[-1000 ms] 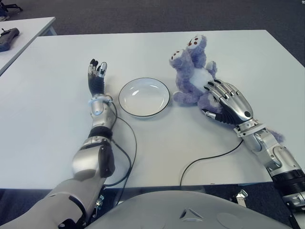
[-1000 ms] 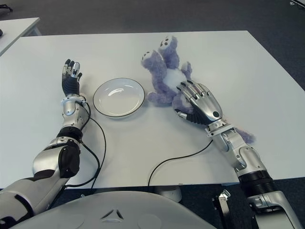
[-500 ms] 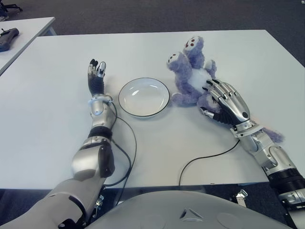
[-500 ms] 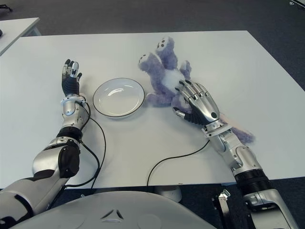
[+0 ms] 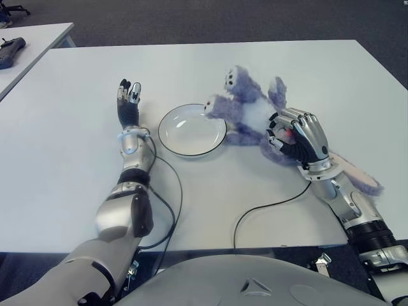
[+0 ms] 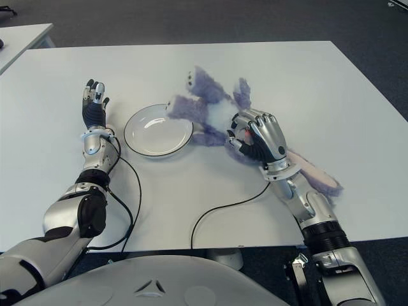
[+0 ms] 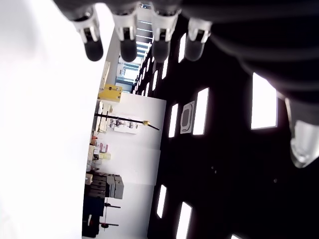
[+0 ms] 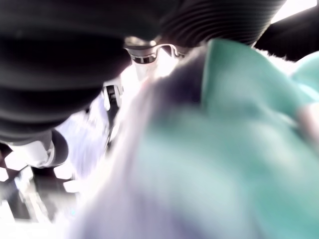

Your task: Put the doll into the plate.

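A fuzzy purple doll (image 5: 245, 115) with a white belly lies tilted to the right of the white plate (image 5: 192, 129). One of its limbs reaches over the plate's right rim. My right hand (image 5: 294, 135) is curled around the doll's head end, fingers closed into the fur. In the right wrist view a teal-green cloth (image 8: 209, 149) fills much of the picture close up. A long purple part of the doll (image 5: 357, 178) trails behind my right forearm. My left hand (image 5: 129, 101) shows left of the plate, fingers straight and holding nothing.
A black cable (image 5: 268, 207) runs across the white table (image 5: 57, 140) from my right wrist toward the front edge. Another cable (image 5: 172, 191) loops beside my left forearm. A second table (image 5: 32, 38) stands at the far left.
My right hand has closed on the doll and pulled it over to the left. The doll's legs have swung toward the plate. My left hand has not moved.
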Robot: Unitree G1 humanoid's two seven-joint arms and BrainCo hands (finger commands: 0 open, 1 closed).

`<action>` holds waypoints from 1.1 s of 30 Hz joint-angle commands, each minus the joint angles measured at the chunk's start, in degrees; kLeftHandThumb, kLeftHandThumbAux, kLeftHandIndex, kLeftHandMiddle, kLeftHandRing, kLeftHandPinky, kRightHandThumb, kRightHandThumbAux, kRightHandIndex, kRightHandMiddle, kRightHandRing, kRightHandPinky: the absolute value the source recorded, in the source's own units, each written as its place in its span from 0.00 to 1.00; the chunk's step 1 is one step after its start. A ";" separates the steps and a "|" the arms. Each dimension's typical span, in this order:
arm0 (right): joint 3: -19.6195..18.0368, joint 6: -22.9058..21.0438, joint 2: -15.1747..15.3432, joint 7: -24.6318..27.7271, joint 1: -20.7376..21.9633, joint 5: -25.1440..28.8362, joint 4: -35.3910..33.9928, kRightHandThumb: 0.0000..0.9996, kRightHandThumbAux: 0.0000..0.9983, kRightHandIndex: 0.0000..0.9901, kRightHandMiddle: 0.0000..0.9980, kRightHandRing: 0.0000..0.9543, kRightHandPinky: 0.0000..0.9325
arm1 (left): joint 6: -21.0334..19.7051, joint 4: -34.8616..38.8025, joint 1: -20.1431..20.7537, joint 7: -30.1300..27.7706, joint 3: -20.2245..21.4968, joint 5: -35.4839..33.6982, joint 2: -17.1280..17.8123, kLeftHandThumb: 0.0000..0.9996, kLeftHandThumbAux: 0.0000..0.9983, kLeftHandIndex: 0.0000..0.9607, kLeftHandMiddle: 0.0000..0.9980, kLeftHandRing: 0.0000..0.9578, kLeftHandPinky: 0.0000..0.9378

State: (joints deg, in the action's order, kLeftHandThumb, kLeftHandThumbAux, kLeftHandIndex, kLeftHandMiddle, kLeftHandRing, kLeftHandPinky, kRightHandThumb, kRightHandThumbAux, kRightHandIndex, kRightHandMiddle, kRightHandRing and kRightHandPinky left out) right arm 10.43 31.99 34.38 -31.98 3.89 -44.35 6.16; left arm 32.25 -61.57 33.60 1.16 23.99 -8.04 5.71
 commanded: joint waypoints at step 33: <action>0.67 9.95 -1.62 -19.59 10.37 -7.59 8.93 0.55 0.70 0.80 0.89 0.93 0.95 | 0.45 -11.39 -17.35 -1.88 2.50 -3.09 -2.30 0.00 0.45 0.00 0.01 0.00 0.00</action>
State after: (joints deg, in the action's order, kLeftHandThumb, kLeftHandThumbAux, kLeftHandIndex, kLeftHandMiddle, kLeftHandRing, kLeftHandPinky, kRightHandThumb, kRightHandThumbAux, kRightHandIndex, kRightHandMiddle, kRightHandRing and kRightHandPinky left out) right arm 10.40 40.11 32.37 -50.60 12.62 -50.42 12.96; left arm 32.26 -61.57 33.67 0.18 24.60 -9.76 5.96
